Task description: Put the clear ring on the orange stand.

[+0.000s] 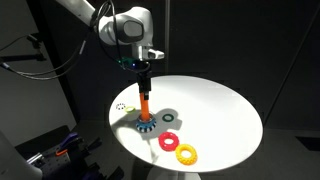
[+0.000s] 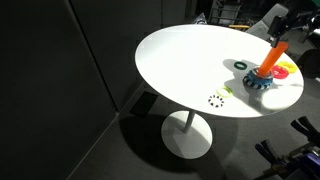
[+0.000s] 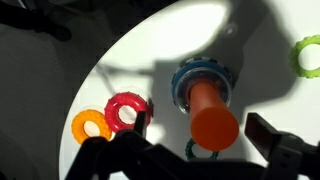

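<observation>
The orange stand [image 1: 145, 103] rises upright from its blue toothed base [image 1: 146, 125] near the table's edge; it also shows in the other exterior view [image 2: 272, 60] and in the wrist view [image 3: 212, 125]. The clear ring [image 1: 122, 106] lies flat on the table beside the stand, apart from it, and shows as a speckled outline near the table edge [image 2: 216, 99]. It is out of the wrist view. My gripper [image 1: 144, 70] hangs straight above the peg's top, open and empty, with its fingers either side of the peg [image 3: 200, 127].
A red ring [image 3: 126, 112] and a yellow ring [image 3: 90, 125] lie together on one side of the stand. A thin dark green ring [image 3: 198, 152] lies by the base, and a lime ring [image 3: 306, 55] sits further off. The round white table [image 1: 220, 105] drops off all around.
</observation>
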Tool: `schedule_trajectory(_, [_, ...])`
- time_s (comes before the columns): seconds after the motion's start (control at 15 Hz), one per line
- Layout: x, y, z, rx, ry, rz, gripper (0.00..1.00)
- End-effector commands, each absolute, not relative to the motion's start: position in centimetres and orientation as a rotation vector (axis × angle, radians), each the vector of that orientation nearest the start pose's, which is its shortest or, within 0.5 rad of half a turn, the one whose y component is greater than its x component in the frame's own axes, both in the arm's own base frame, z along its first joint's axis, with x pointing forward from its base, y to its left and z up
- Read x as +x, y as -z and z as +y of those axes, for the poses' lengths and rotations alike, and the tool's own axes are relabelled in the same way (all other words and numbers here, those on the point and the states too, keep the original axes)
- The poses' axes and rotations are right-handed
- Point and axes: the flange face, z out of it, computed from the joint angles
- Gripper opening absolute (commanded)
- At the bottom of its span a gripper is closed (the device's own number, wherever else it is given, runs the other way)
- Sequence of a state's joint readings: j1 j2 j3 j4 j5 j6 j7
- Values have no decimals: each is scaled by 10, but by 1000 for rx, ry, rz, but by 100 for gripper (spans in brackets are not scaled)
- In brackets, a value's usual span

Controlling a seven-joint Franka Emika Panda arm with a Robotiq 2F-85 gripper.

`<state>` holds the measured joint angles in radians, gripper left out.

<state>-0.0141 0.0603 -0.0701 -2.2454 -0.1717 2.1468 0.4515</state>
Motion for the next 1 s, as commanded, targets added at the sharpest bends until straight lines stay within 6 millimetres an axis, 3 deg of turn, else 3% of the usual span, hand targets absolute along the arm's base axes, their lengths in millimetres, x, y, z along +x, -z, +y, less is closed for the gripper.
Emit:
schedule_trajectory(0.0, [509, -335, -53, -3234, -222, 738, 100])
schedule_trajectory(0.4, [507, -351, -49, -3223, -244, 704, 100])
schedule_trajectory(0.93, [498, -397, -30, -3213, -215, 564, 100])
